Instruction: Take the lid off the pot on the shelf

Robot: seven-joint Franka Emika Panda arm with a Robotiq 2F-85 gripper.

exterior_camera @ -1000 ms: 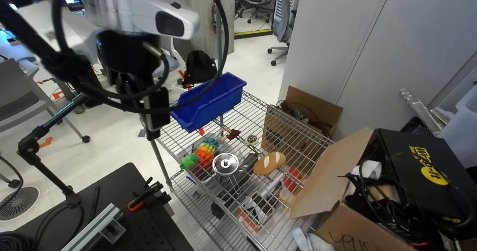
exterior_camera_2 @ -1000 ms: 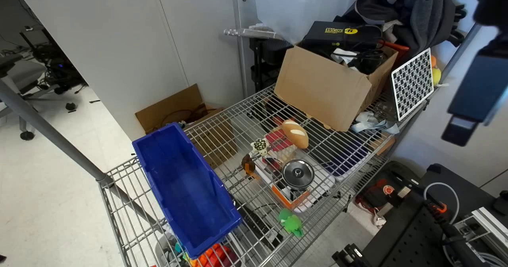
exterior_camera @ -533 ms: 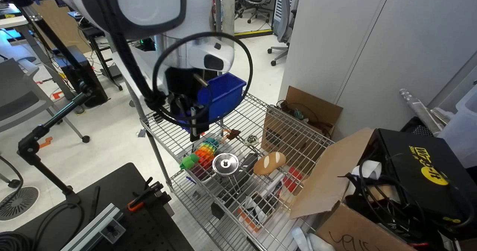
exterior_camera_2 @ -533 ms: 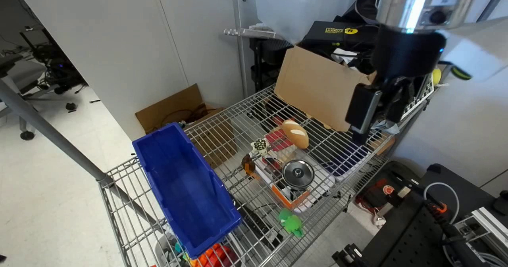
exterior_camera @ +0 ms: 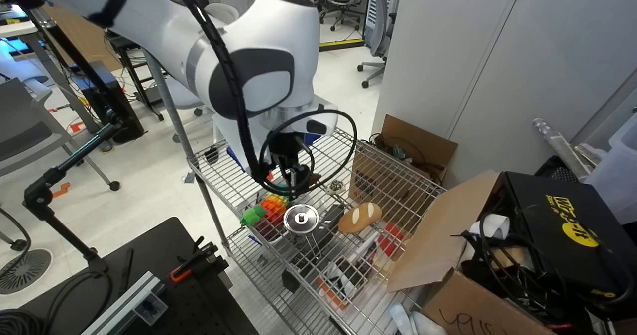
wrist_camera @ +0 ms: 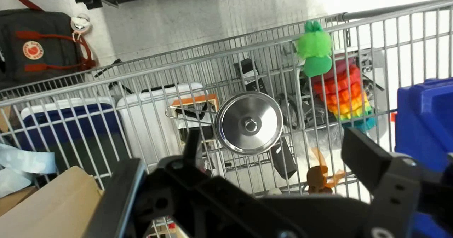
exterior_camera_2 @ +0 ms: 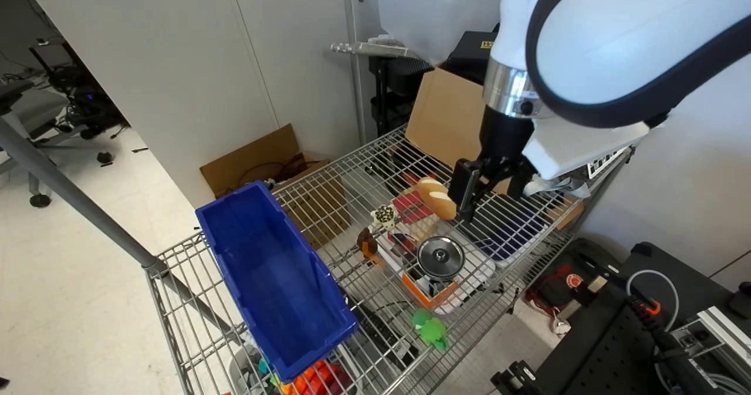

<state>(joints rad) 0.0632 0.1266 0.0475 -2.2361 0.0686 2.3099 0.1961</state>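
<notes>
Shelf [exterior_camera_2: 152,263] of silver wire, more than one tier high, runs across both exterior views. Over its top tier reaches the arm [exterior_camera_2: 610,43], white with dark bands. At one end of that tier stands a box [exterior_camera: 470,302], its flap leaning out, with a case [exterior_camera: 552,225] in it, black with yellow letters. A carton [exterior_camera_2: 252,157], partly seen through the wires, holds cables [exterior_camera: 429,168]. The bin [exterior_camera_2: 276,283] sits toward the other end of the shelf, blue, facing upward, its inner floor in view. The pincer [wrist_camera: 270,142] hangs above the top tier, its fingers wide apart; in the wrist view the lid [wrist_camera: 235,128] shows between and beyond their tips. Bread [exterior_camera: 360,218] rests on the wires near the pot [exterior_camera_2: 443,276]. The pot stands upright on the top tier, and what it holds is hidden: the lid sits on it. A green toy [wrist_camera: 315,50] lies at the shelf's edge. Farther in, a brown toy [exterior_camera_2: 367,243] and a spotted toy [exterior_camera_2: 385,217] lie close together. Smallest of these is the knob [wrist_camera: 251,125], bright metal, at the centre of the lid.
</notes>
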